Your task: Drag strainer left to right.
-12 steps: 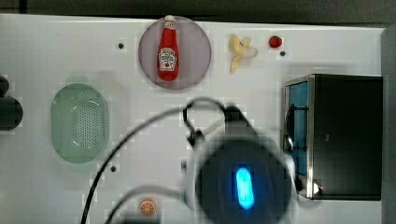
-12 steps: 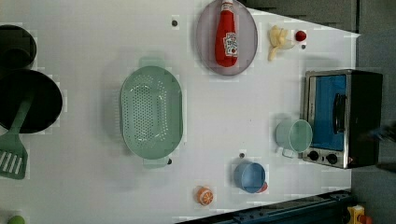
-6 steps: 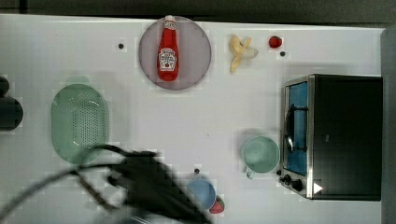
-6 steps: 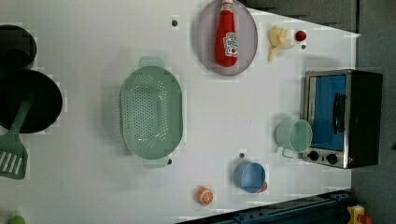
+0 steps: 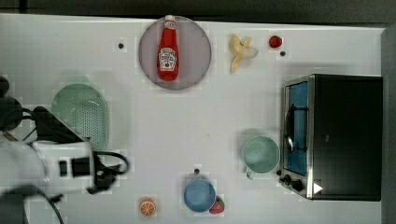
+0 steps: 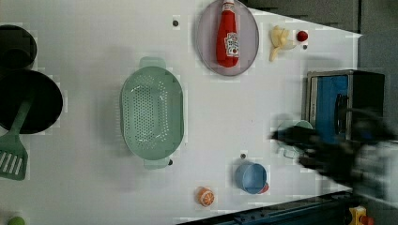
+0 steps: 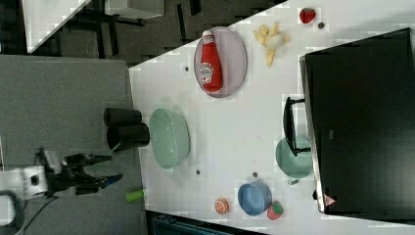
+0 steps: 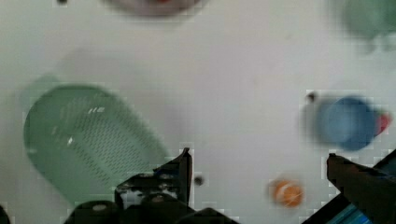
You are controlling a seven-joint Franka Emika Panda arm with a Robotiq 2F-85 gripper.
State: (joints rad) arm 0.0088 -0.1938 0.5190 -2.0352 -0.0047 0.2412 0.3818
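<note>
Tabletop [image 5: 140, 140]: strainer [image 5: 81, 114] near the top view's left edge, midway along it. Plate [image 5: 196, 70] at the far edge, centre, with a ketchup bottle [image 5: 168, 51] lying on it. Banana [image 5: 240, 51] and strawberry [image 5: 275, 41] to the top view's right of the plate. Toaster oven [image 5: 345, 135] against the top view's right edge; mug [image 5: 260, 155] just beside its door. Bowl [image 5: 199, 195] at the near edge, an orange [image 5: 148, 206] to the top view's left of it.

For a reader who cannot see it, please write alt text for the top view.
A mint-green strainer sits on the white table at the top view's left, the robot arm partly over it. A ketchup bottle lies on a plate.
</note>
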